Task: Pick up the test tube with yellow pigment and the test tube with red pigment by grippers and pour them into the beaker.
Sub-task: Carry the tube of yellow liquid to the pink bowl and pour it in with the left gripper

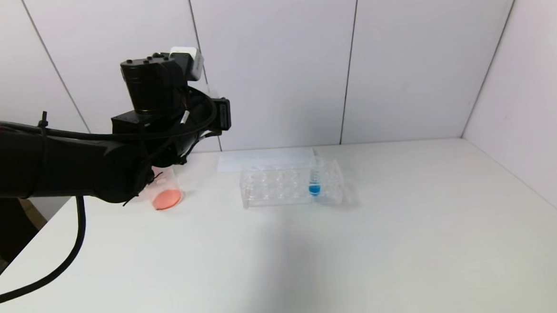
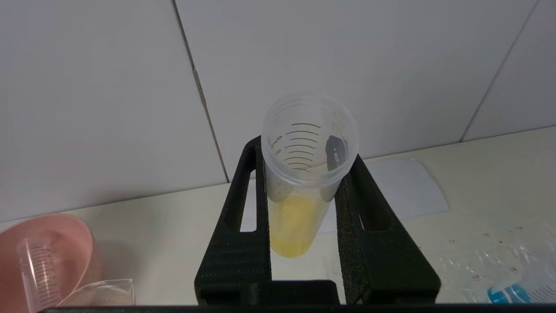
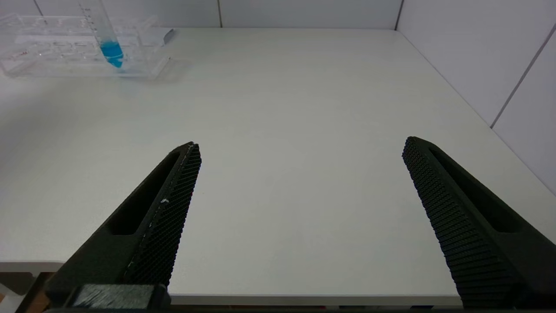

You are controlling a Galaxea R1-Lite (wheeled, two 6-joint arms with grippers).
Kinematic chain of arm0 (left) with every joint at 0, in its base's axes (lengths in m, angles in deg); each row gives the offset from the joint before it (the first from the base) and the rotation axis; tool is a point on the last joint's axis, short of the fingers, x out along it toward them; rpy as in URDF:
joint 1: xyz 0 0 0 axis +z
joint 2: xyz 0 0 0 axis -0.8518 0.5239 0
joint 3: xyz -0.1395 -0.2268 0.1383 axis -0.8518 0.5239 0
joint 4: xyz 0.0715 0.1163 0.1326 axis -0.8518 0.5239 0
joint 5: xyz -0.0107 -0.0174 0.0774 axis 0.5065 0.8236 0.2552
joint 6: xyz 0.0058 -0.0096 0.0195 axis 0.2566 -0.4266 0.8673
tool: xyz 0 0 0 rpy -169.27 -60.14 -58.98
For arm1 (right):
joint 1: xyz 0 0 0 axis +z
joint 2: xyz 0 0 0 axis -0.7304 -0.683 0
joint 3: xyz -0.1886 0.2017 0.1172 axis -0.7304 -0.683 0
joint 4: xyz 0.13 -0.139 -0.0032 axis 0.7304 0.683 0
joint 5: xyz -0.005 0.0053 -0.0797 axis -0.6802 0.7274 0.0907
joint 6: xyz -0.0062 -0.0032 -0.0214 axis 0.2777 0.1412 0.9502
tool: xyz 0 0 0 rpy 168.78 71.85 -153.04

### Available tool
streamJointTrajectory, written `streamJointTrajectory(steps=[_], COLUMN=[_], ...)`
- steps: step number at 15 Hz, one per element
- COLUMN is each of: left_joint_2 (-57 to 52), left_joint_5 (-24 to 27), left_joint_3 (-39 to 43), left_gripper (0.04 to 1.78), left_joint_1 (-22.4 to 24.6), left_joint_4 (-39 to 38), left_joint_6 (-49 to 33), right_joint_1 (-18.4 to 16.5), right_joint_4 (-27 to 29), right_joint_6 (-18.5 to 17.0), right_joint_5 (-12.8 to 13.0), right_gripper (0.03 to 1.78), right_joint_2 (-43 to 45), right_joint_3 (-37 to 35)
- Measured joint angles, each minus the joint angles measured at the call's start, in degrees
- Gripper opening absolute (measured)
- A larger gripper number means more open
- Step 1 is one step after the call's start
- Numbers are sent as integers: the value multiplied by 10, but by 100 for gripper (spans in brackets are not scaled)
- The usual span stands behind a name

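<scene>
Right hand (image 3: 299, 182): at the near right edge of the table (image 1: 407, 245), low over bare surface, fingers spread wide, holding nothing.

Left hand (image 2: 304, 191): raised above the far left part of the table, clamped on the yellow tube (image 2: 299, 187). Both black pads press the tube's sides below its rim. The tube is clear, graduated, with dark scale lines inside the wall; it is seen from the mouth end, with yellow liquid pooled at the rounded base. In the head view the arm hides the tube and the fingers.

Beaker (image 1: 168, 188): stands on the table near the far left edge, under the left arm, partly hidden by it. Clear wall; orange-pink liquid covers its bottom.

Pink bowl (image 2: 47, 248): seen only by the left wrist camera, beside the beaker's lip (image 2: 104, 291). An empty-looking graduated tube (image 2: 39, 271) leans inside it; no colour can be made out in it.

Rack (image 1: 292, 184): clear, near the middle of the far edge, well apart from the beaker. One blue tube (image 1: 314, 176) stands upright toward its right end.

White sheet (image 1: 264, 159): lies flat behind the rack, against the wall.
</scene>
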Motion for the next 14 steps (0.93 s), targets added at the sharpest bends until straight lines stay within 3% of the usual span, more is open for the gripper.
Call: streamJointTrajectory(steps=[14], left_joint_2=[-31], left_joint_5=[7], left_joint_3=[40], left_gripper=[44], left_joint_1=[89], left_joint_4=[12], left_joint_6=[-3], right_joint_1=[0], right_joint_4=[0], right_joint_6=[0], right_joint_5=[0], right_gripper=[170], right_joint_2=[0], right_joint_3=[0])
